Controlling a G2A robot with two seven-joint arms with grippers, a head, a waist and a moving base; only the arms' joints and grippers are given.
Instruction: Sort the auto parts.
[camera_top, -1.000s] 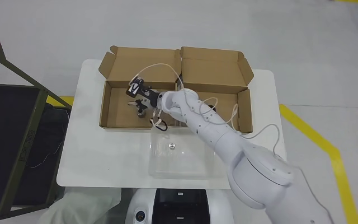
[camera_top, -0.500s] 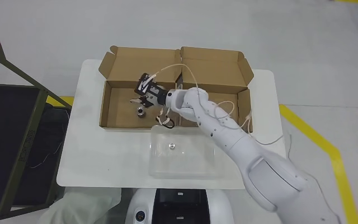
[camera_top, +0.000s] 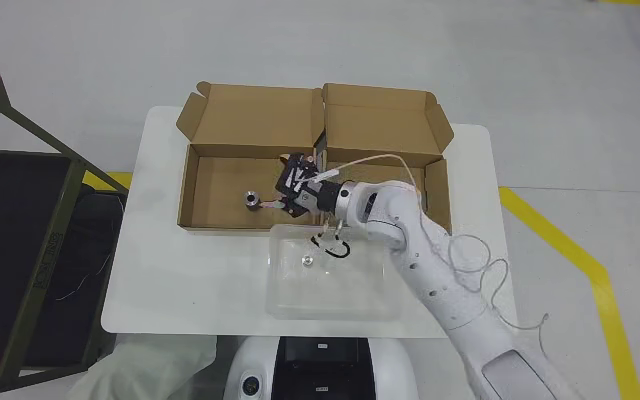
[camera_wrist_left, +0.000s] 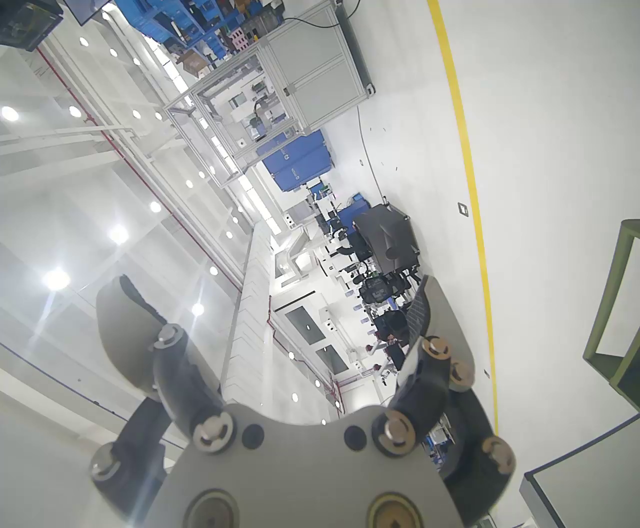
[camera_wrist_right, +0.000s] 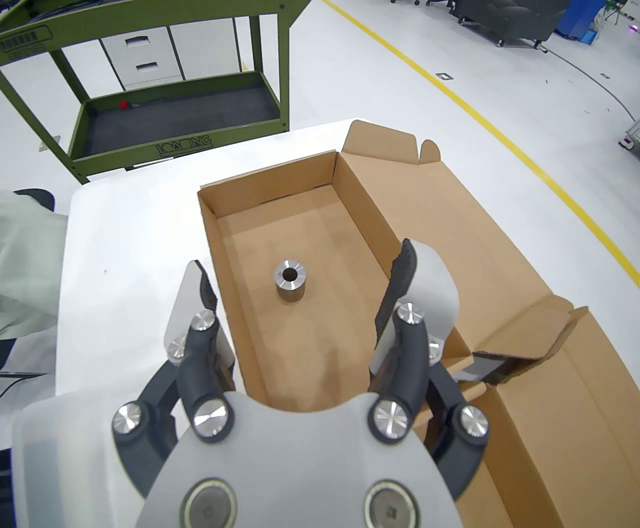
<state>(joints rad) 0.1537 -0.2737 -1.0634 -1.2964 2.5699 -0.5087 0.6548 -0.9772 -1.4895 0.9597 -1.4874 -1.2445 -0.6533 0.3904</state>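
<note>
A short metal cylinder (camera_top: 250, 199) with a bored hole stands upright on the floor of the left cardboard box (camera_top: 210, 175). In the right wrist view the cylinder (camera_wrist_right: 289, 280) sits a little ahead of my right gripper (camera_wrist_right: 304, 272), whose fingers are open and hold nothing. From above, the right gripper (camera_top: 288, 184) hovers over the left box's right end, near the wall shared with the right cardboard box (camera_top: 400, 185). A small metal part (camera_top: 308, 262) lies in the clear plastic tray (camera_top: 330, 290). My left gripper (camera_wrist_left: 272, 295) is open, empty and points out at the room.
Both boxes have their lids (camera_top: 380, 125) folded back toward the table's far side. A green cart (camera_wrist_right: 165, 115) stands off the table's left end. The white table (camera_top: 170, 270) has bare surface left of the tray.
The right gripper has drawn back to the right across the left box, away from the cylinder, which has stayed put. The arm now lies over the tray's far edge.
</note>
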